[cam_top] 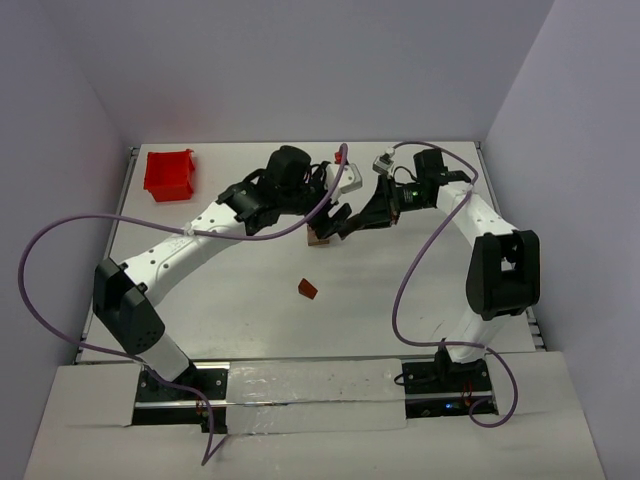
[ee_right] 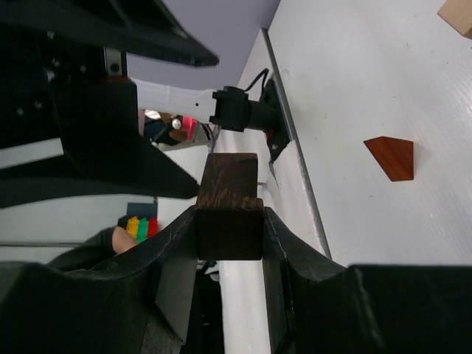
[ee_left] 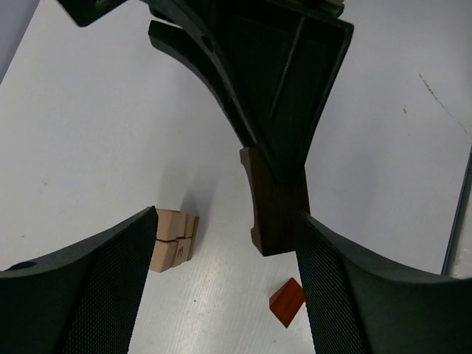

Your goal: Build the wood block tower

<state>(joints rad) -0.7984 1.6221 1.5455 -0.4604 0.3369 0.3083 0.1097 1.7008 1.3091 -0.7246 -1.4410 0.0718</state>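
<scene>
The wood block tower (ee_left: 174, 237) is barely begun. Only a low cluster of light tan cubes sits near the middle of the desk (ee_left: 96, 110), a layer or two high as far as the left wrist view shows. The right jaws are clamped on a dark brown block (ee_right: 230, 200), carried in the air just beside and above that cluster and not yet set down. The left jaws stand wide with nothing gripped, reaching around the same spot; one side is close to the dark block, but I cannot tell whether it touches. A reddish-brown wedge (cam_top: 307, 289) lies loose on the desk, nearer the arm bases and apart from the cluster. By my reckoning most of the stacking is left: the dark block, then the wedge. A red bin (cam_top: 170, 174) sits at the far left corner, well out of the way. The real crowding is the two arms meeting over the small stack, where a stray finger could knock the cubes
</scene>
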